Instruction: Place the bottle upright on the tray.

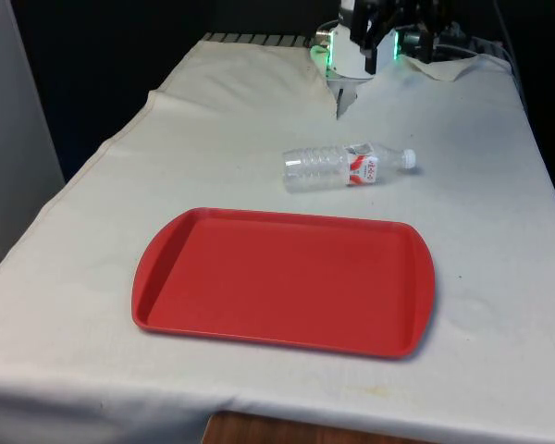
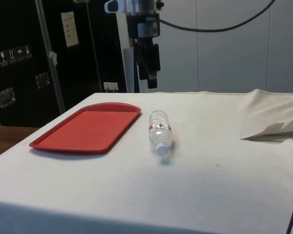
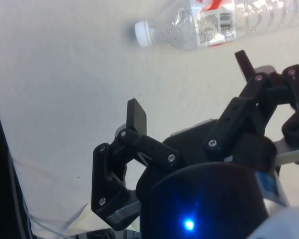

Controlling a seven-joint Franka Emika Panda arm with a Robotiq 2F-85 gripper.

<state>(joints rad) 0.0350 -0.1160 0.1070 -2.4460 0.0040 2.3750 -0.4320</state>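
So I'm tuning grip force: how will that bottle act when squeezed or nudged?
The bottle looks clear and empty, so it is probably light and may crumple under a firm squeeze. It lies on its side on the cloth, so a nudge across its length would likely roll it. Its ribbed walls may help the open pincer hold.

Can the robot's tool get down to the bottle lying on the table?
Probably yes. The bottle lies on its side on bare cloth, apart from the red tray, and the open tool hangs above the table with nothing between them.
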